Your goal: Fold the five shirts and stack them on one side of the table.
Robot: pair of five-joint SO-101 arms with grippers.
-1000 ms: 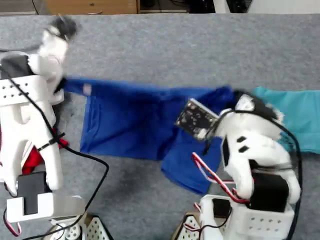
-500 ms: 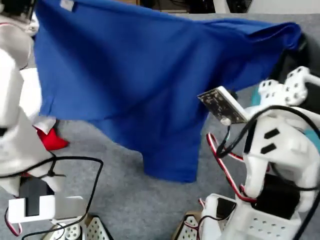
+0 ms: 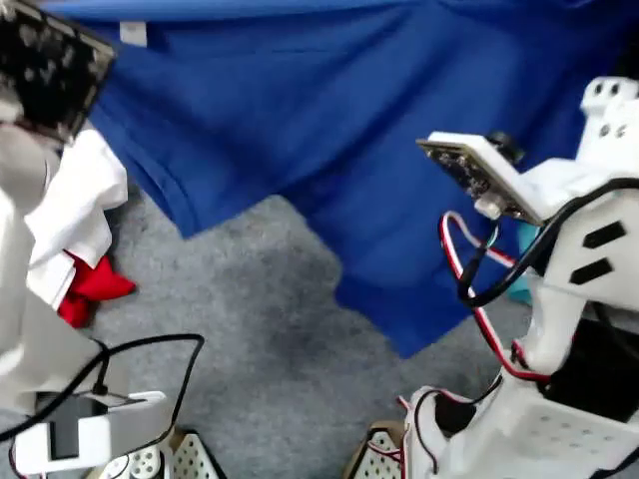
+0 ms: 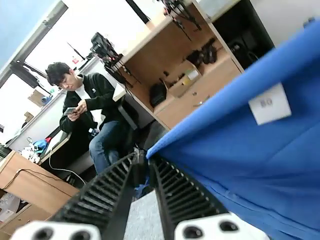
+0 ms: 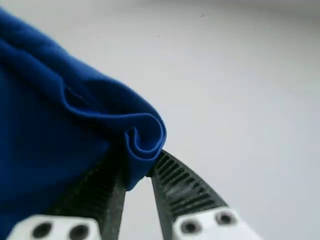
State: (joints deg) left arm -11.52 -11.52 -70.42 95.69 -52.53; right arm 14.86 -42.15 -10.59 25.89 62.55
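Observation:
A blue shirt (image 3: 329, 130) hangs stretched high over the grey table (image 3: 250, 329), held up between both arms, its lower edge dangling toward the table's middle. My left gripper (image 4: 144, 167) is shut on one corner of the blue shirt (image 4: 240, 145), near a white label (image 4: 269, 104). My right gripper (image 5: 135, 175) is shut on a bunched fold at the other end of the blue shirt (image 5: 60, 125). A white shirt (image 3: 75, 205) and a red shirt (image 3: 92, 289) lie piled at the table's left. A sliver of teal shirt (image 3: 523, 261) shows at the right.
The left arm's body (image 3: 40, 329) and a black cable (image 3: 150, 349) stand at the front left. The right arm's white base (image 3: 559, 379) with red wiring takes up the front right. Bare grey table lies at the front middle.
Both arms have lifted the blue shirt off the table and raised it high toward the camera. The shirt now hangs spread out instead of lying flat.

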